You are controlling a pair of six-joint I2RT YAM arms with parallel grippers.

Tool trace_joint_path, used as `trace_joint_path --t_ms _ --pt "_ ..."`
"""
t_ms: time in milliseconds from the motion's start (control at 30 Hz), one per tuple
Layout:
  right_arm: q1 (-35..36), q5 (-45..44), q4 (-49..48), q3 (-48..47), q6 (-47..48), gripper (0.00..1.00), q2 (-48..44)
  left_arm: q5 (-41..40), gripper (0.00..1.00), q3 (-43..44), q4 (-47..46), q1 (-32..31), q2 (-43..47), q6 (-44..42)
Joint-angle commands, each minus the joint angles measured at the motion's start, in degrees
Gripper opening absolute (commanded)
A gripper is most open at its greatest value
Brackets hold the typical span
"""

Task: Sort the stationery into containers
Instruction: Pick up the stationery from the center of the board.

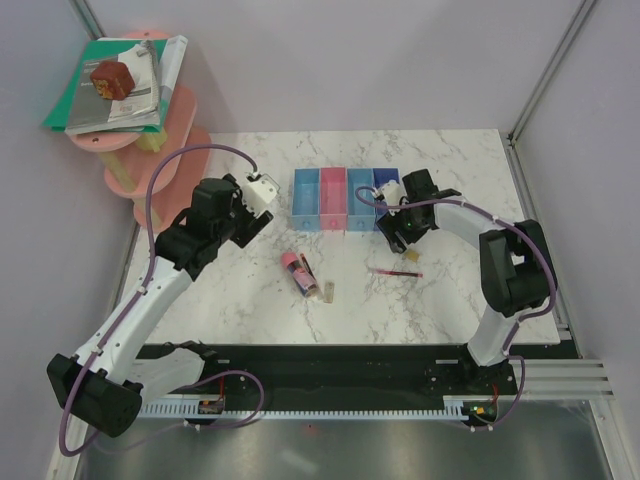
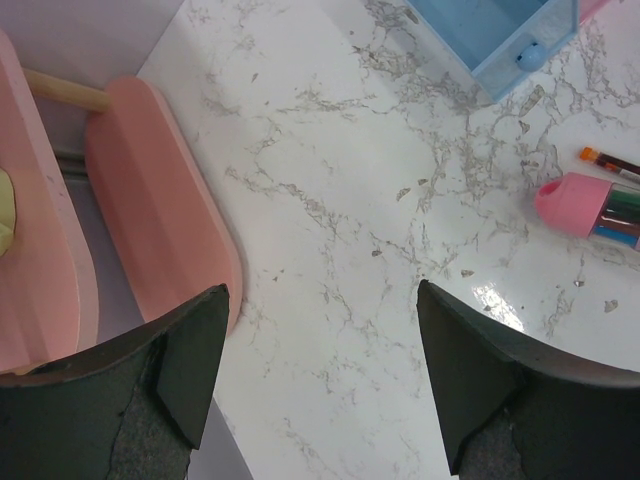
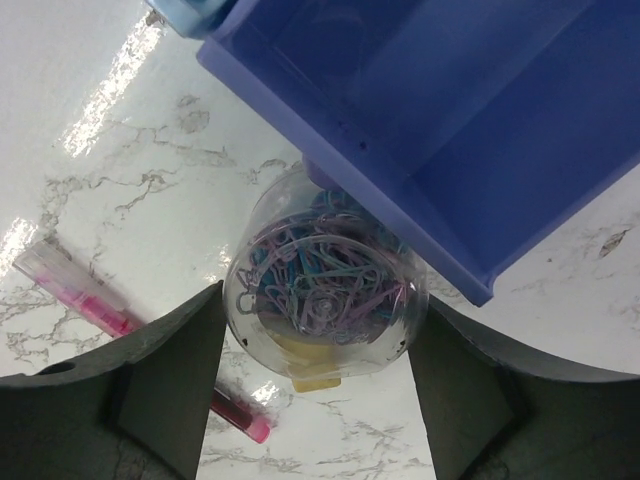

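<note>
1. The marble table [image 1: 450,290] carries the four joined trays [image 1: 346,198].
2. Left fingers [image 2: 190,370] stand spread and empty above the table, beside the pink shelf [image 2: 160,200].
3. Right fingers [image 3: 170,370] flank the clear round tub [image 3: 325,290] of clips against the dark blue tray [image 3: 480,130]; I cannot tell whether they grip it.

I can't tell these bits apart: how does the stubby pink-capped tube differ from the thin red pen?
The stubby pink-capped dark tube is much thicker than the thin red pen. The tube lies slanted mid-table; the pen lies almost level, further right. Both rest flat on the white marble table, outside the plastic trays.
</note>
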State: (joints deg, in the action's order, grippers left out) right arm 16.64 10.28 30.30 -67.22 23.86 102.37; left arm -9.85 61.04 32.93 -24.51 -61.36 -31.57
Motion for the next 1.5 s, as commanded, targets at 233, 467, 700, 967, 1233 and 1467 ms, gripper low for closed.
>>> trace_joint_path --t_ms 233,467,700,967,1233,1467 --pt "-0.03 0.35 -2.18 -3.00 -1.88 0.78 0.29 2.02 0.83 -0.22 -0.23 -0.27 0.19 -0.95" --pt "0.41 -0.44 -3.67 -4.94 -3.47 0.70 1.43 2.20 0.83 -0.22 -0.23 -0.19 0.28 -0.60" --pt "0.67 -1.49 -0.78 -4.15 -2.42 0.33 -2.25 2.99 0.83 -0.83 0.30 -0.27 1.07 -0.25" --pt "0.49 -0.18 8.89 -4.14 -0.04 0.32 -13.05 9.49 0.83 1.89 3.63 -0.27 0.63 4.32" --pt "0.50 11.14 14.43 -8.80 -2.58 0.31 -21.33 30.39 0.83 8.57 6.01 -0.27 -2.70 14.06" --pt "0.58 30.92 12.33 -11.35 -9.43 0.32 -24.76 43.15 0.82 12.35 4.60 -0.27 -4.91 21.11"
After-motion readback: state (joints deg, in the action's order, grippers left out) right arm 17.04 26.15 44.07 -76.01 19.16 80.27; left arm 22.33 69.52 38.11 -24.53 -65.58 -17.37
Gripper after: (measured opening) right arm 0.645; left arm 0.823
